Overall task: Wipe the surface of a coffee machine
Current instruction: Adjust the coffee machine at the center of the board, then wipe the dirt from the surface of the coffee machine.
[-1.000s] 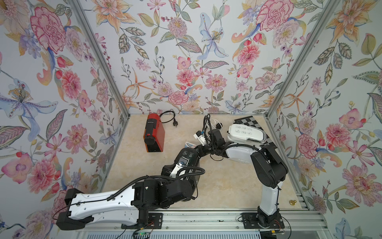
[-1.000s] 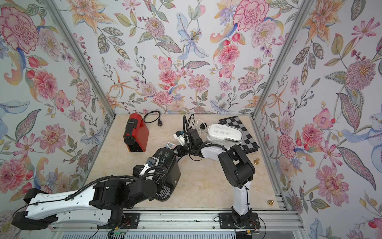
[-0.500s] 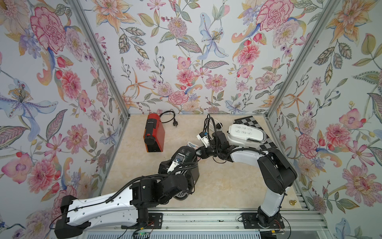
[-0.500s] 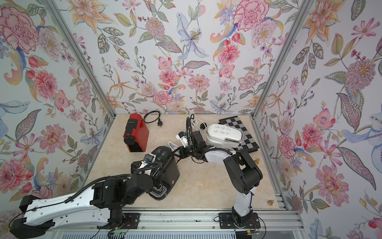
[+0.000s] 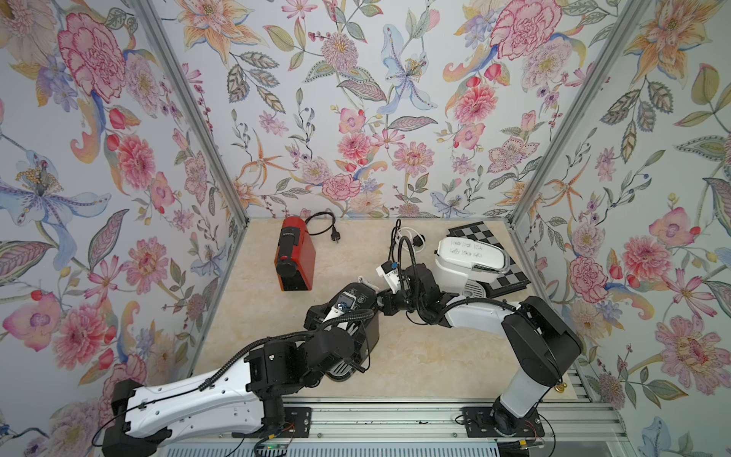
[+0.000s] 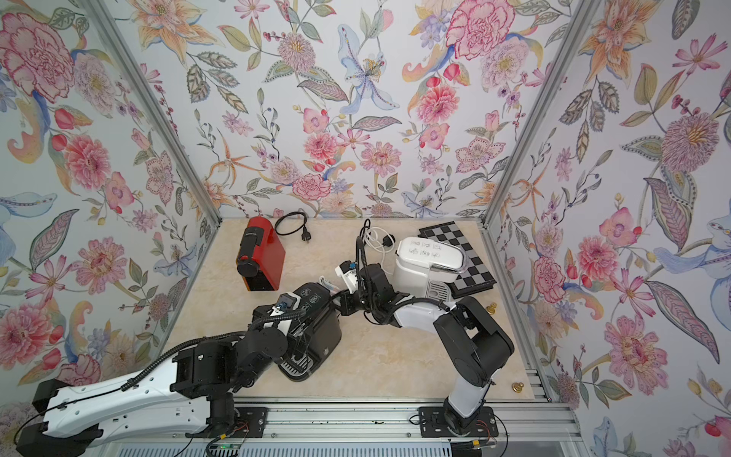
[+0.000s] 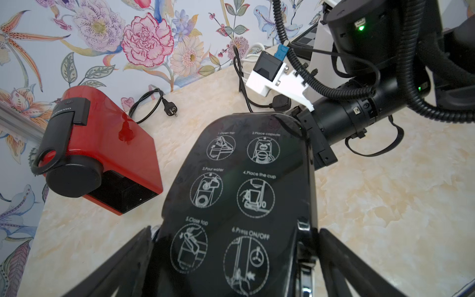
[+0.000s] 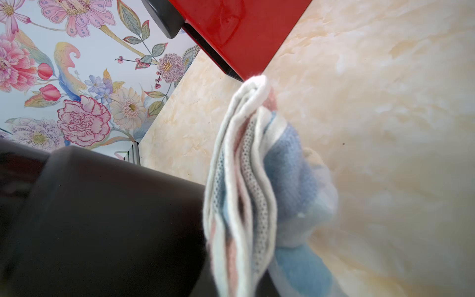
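Observation:
A black coffee machine (image 5: 360,296) with white instruction pictures on its top (image 7: 244,180) stands mid-table. My left gripper (image 7: 235,231) straddles it from the front, jaws spread wide, one finger (image 7: 123,259) along each side; a thin gap shows at one finger. My right gripper (image 5: 385,301) is shut on a folded cloth (image 8: 257,180) striped white, blue and pink. The cloth lies against the machine's dark rear side (image 8: 102,218); its fingers are hidden behind the fabric. In a top view the cloth (image 6: 328,283) peeks out at the machine's far end.
A red coffee machine (image 5: 294,257) stands at the back left, its black cord and plug (image 5: 326,227) beside it. A white coffee machine (image 5: 466,261) stands beside a chessboard (image 5: 478,233) at the back right. Flowered walls close three sides. Two small brass pieces (image 6: 492,308) lie near the right edge.
The left gripper has barely moved, staying around the black machine. The right gripper with the cloth has slid frontward along the machine, and its elbow has swung outward.

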You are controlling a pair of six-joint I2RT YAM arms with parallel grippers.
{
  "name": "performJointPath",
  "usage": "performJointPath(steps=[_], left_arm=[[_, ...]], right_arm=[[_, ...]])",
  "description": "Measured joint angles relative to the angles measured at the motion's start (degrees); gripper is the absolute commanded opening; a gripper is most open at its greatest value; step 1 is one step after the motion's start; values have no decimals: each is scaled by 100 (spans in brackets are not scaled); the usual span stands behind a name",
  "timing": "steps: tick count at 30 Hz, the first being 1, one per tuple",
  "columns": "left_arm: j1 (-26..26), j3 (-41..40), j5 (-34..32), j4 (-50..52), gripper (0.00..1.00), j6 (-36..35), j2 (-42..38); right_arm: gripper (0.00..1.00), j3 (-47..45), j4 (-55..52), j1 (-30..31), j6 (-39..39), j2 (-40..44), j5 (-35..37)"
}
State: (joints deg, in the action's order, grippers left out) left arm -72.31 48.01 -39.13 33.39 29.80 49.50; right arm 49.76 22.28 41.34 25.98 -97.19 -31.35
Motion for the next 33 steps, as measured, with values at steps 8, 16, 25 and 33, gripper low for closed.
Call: performJointPath(steps=[8, 16, 25, 33], left_arm=[[33, -74, 127, -201, 99, -199, -9], [238, -96, 149, -313, 99, -155, -83], [411, -31, 448, -387, 99, -286, -107], [1027, 118, 424, -382, 99, -79, -153]], right_arm=[[0, -557, 330, 332, 321, 507, 898], [0, -715, 634, 787, 649, 533, 1176], [0, -1051, 319, 232, 704, 1543, 345], [0, -1051, 107, -612, 809, 2542, -713]])
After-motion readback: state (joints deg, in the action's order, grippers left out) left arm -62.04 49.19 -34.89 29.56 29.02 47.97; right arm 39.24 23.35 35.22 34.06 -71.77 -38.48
